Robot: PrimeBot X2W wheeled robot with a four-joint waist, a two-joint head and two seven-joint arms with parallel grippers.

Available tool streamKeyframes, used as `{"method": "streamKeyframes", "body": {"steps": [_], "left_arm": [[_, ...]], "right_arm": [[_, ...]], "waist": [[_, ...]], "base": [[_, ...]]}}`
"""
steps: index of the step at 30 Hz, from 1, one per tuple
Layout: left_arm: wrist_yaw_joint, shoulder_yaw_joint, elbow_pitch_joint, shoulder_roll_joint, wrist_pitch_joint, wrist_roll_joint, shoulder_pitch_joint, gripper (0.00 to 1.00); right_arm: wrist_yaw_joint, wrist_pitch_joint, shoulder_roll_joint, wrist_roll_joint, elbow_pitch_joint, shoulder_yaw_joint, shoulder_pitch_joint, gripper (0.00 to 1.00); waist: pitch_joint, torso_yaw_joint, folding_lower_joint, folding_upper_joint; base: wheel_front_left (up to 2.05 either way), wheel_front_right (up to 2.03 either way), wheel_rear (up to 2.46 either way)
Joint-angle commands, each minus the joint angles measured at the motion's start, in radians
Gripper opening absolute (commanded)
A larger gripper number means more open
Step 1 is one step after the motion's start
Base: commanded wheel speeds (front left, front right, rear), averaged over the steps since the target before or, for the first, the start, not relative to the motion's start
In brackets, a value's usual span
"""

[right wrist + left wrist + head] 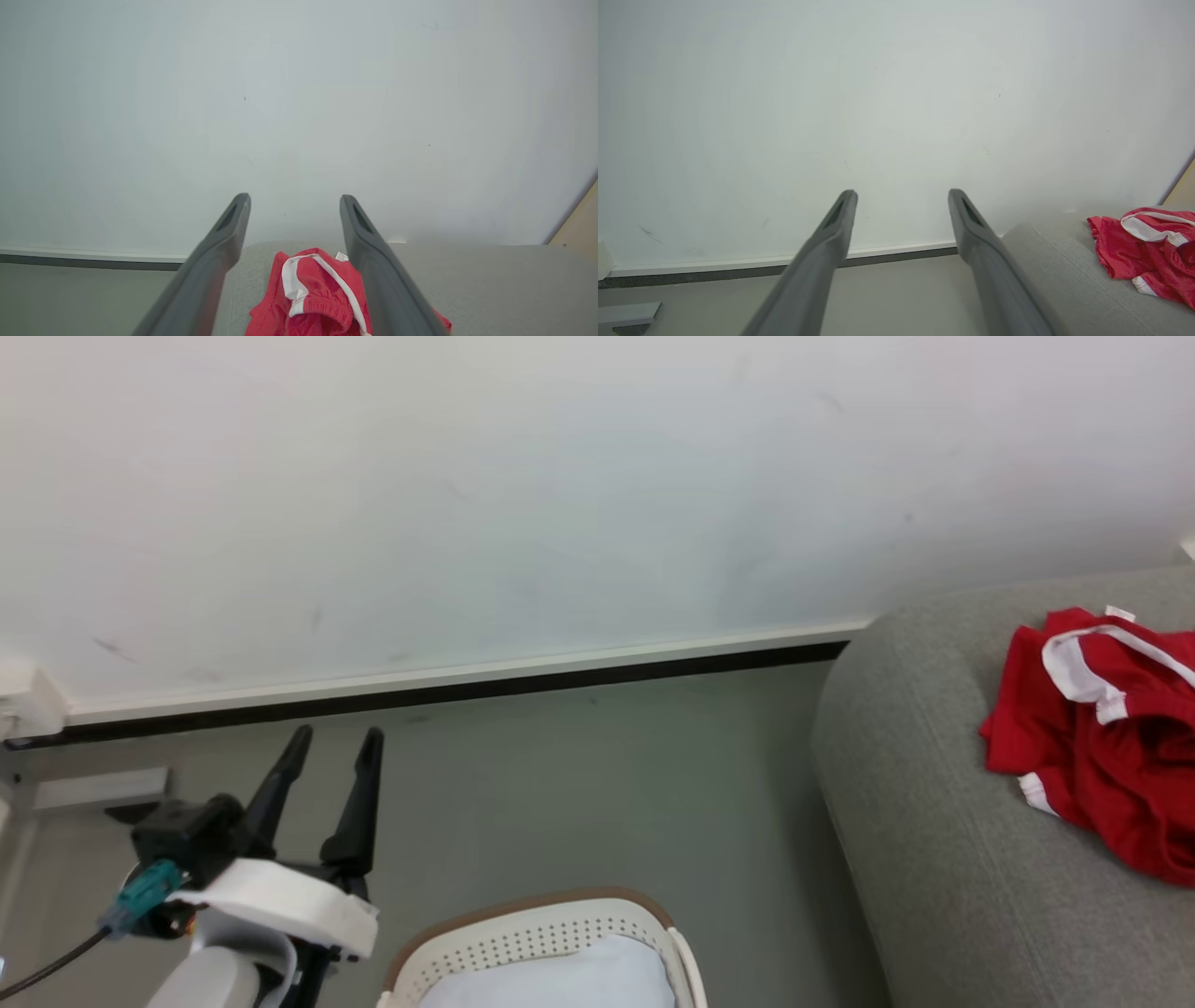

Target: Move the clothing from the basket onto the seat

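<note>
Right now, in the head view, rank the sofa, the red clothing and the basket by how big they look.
1. sofa, clearly largest.
2. red clothing and basket: they look alike in size and both are cut off by the picture's edge, so they are left unranked.

Bright, soft and even across the wall (560, 476), with mild shading just below the wall where the seat (934, 859) rounds down toward the floor (579, 784). Crisp in the head view. Paler and slightly hazy in both wrist views, the wall greying toward its corners and the skirting line (738, 263) at its foot gently bowed.
</note>
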Motion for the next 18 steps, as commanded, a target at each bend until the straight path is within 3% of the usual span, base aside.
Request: {"method": "streamKeyframes", "body": {"steps": [1, 10, 18], "left_arm": [[0.006, 0.014, -0.003, -0.001, 0.0, 0.016, 0.024, 1.0], [0.004, 0.172, -0.029, -0.07, 0.0, 0.072, 0.144, 1.0], [-0.061, 0.303, -0.019, -0.163, 0.0, 0.149, 0.242, 1.0]], "right_arm": [[-0.002, -0.018, 0.019, -0.002, -0.018, 0.0, 0.028, 1.0], [-0.003, -0.216, 0.204, -0.029, -0.061, 0.048, 0.177, 1.0], [-0.002, -0.383, 0.303, -0.054, -0.011, 0.14, 0.284, 1.0]], "waist": [[-0.024, 0.028, 0.0004, 0.0], [-0.045, 0.067, 0.0004, 0.0], [-0.053, 0.072, 0.0004, 0.0]], "base": [[0.0, 0.0, 0.0], [0.0, 0.0, 0.0], [0.0, 0.0, 0.0]]}}
